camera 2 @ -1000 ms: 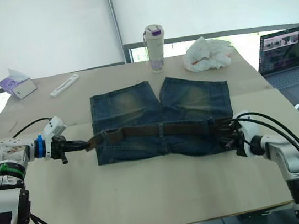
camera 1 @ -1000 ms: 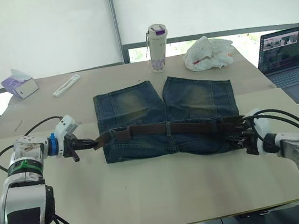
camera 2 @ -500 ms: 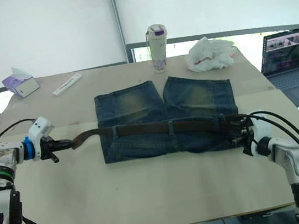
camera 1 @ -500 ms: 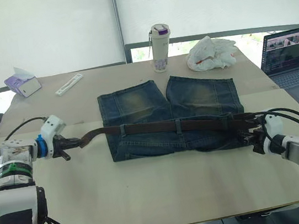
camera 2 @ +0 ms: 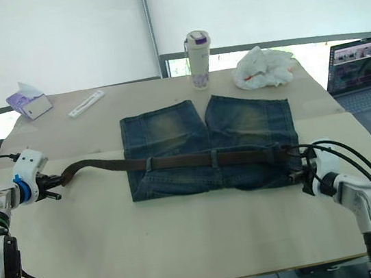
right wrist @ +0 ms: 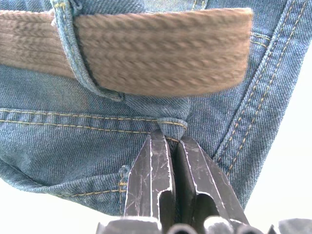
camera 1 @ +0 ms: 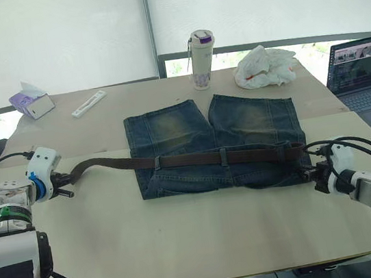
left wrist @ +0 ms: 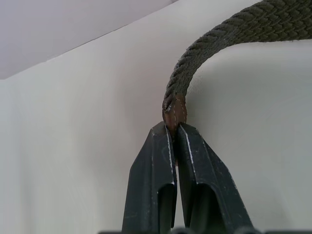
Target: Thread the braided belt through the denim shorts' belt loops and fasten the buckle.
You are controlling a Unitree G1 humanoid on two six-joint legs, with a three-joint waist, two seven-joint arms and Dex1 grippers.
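The denim shorts (camera 1: 170, 131) lie flat mid-table, waistband toward me. The braided belt (camera 1: 188, 158) runs along the waistband under the belt loops (camera 1: 223, 156) and sticks out far to the left. My left gripper (camera 1: 65, 181) is shut on the belt's tip (left wrist: 174, 111), well left of the shorts. My right gripper (camera 1: 309, 173) is shut on a fold of denim (right wrist: 171, 126) at the shorts' right waistband corner, just below the belt's blunt end (right wrist: 214, 53) past a loop (right wrist: 73, 48). I cannot make out the buckle.
A white bottle (camera 1: 202, 59) and a crumpled white bag (camera 1: 265, 65) stand behind the shorts. An open laptop (camera 1: 363, 72) is at the far right. A tissue box (camera 1: 32, 104) and a flat white strip (camera 1: 88, 103) lie at the back left.
My left gripper has moved left with the belt tip, drawing more belt out of the shorts' left side. The belt's right end has slid in toward the shorts. The right gripper keeps its hold.
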